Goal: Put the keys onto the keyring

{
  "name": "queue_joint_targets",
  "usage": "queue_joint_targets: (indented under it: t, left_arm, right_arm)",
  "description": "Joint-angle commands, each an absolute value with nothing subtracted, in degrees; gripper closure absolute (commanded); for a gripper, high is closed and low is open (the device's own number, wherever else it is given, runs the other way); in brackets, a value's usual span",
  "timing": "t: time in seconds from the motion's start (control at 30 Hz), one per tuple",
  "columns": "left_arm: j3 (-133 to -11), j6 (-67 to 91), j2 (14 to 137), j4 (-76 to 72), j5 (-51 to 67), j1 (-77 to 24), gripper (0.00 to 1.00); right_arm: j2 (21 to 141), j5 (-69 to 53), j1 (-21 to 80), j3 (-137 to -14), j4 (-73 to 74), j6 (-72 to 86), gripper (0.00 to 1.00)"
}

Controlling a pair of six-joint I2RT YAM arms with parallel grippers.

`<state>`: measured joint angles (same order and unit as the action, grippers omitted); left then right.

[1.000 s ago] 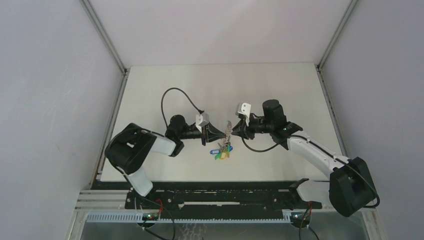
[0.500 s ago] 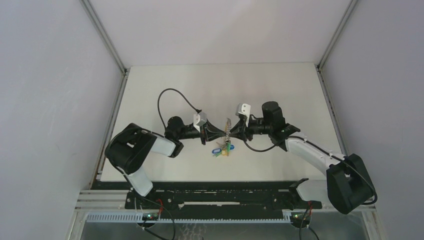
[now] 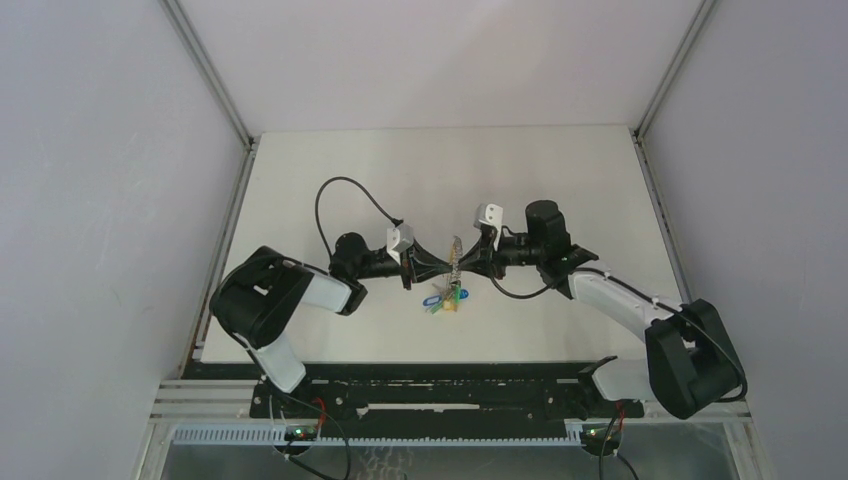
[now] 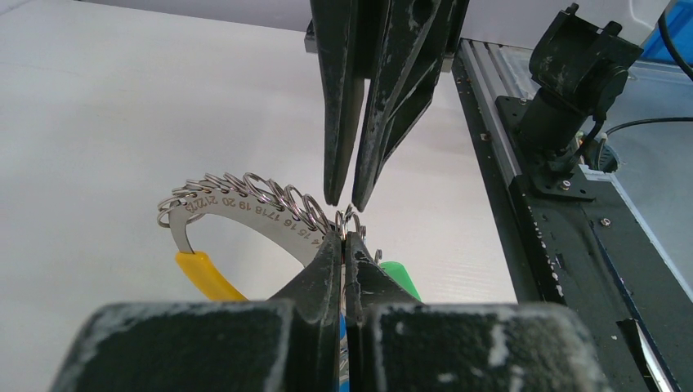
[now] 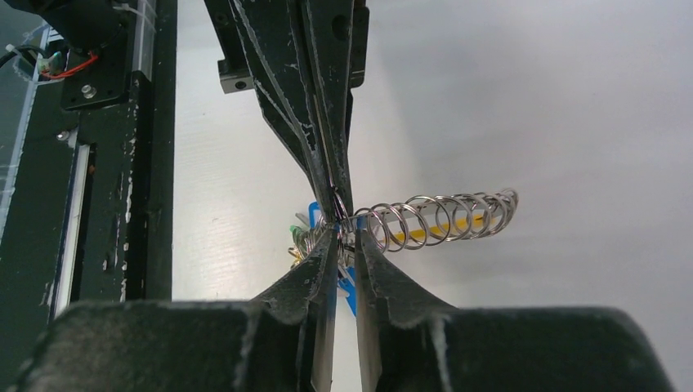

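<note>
The keyring [image 3: 457, 250] hangs above the table's middle, a silvery numbered band [image 4: 245, 214] strung with small wire rings [image 5: 441, 219] and ending in a yellow sleeve [image 4: 204, 273]. My left gripper [image 4: 343, 238] is shut on the band's lower end. Blue and green tags [image 3: 447, 297] dangle below it, the green one [image 4: 398, 276] beside my left fingers. My right gripper [image 5: 341, 233] meets it tip to tip from the opposite side. Its jaws stand a narrow gap apart, on either side of a small ring. The keys are hidden; I see no loose black-headed key.
A black rail [image 3: 430, 385] with the arm mounts runs along the table's near edge. The right arm's base [image 4: 572, 73] sits on it. A black cable [image 3: 335, 200] loops behind the left wrist. White walls close in the table on three sides.
My right gripper has moved left until its tips meet the keyring, and its jaws have narrowed. The left gripper has kept its hold and hardly moved.
</note>
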<state>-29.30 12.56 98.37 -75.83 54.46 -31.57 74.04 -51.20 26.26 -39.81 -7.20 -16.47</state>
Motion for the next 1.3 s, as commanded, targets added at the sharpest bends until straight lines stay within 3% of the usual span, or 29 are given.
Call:
queue_joint_targets:
  t: [0.0, 0.77, 1.27]
  left_arm:
    - [-29.0, 13.2, 95.7, -81.0, 55.2, -31.5, 1.0]
    - [-29.1, 13.1, 95.2, -81.0, 58.4, -32.1, 1.0]
    - [-29.1, 13.3, 93.7, -80.9, 58.3, -32.3, 1.0]
  right_arm:
    - [76.2, -55.4, 26.1, -42.2, -9.3, -15.7, 0.88]
    - [77.7, -61.6, 23.5, -42.7, -12.2, -14.5, 0.79]
    - [81.7, -65.2, 25.3, -46.2, -4.5, -19.8, 0.86]
